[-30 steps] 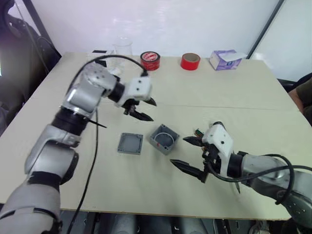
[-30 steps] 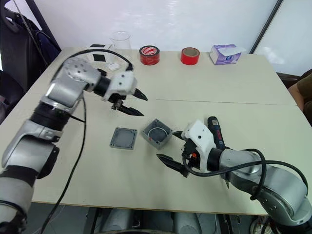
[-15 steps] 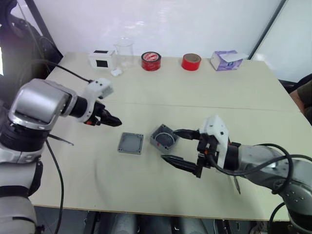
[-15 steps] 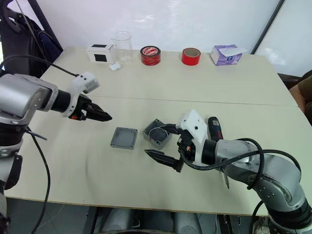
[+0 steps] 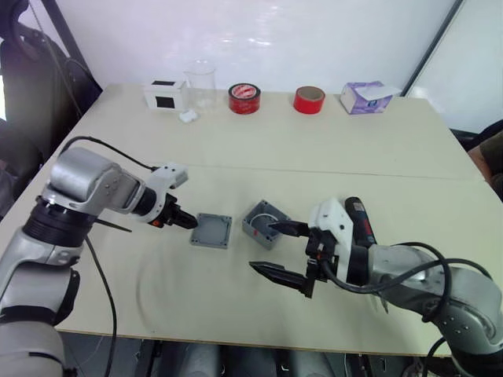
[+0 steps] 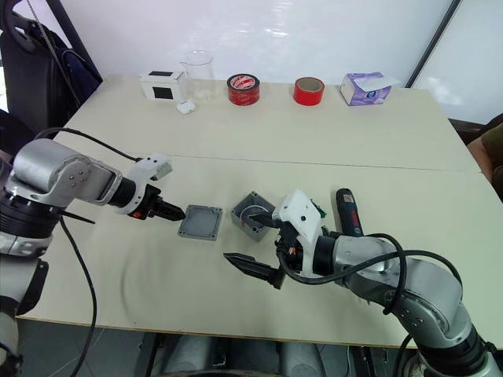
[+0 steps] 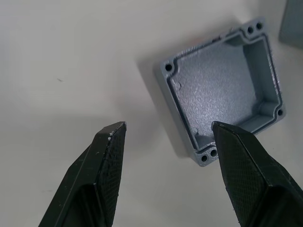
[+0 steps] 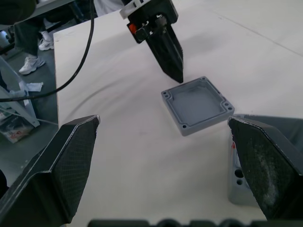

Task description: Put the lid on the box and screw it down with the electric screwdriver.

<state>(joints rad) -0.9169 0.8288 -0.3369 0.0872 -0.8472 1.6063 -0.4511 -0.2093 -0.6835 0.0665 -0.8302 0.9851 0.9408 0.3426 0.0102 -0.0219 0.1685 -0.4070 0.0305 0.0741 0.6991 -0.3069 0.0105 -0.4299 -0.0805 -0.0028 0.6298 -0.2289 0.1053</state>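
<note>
The grey lid [image 5: 211, 230] lies hollow side up on the table, just left of the deeper grey box [image 5: 265, 224], which stands open side up. My left gripper [image 7: 168, 127] is open at the lid's left edge; one of its fingertips [image 7: 222, 130] overlaps the lid's [image 7: 222, 101] rim and the other is over bare table. My right gripper [image 5: 271, 247] is open wide with nothing in it, just in front of the box and to its right. The black electric screwdriver [image 5: 360, 220] lies on the table behind my right wrist.
Along the far edge stand a white box with a black panel [image 5: 165, 94], a clear beaker [image 5: 200, 78], two red tape rolls [image 5: 244, 98] [image 5: 309, 99] and a tissue pack [image 5: 365, 96]. Small green pieces [image 6: 318, 208] lie by my right wrist.
My left gripper has come down from above the table to the lid's left edge. My right gripper has shifted left toward the box, uncovering the screwdriver behind it.
</note>
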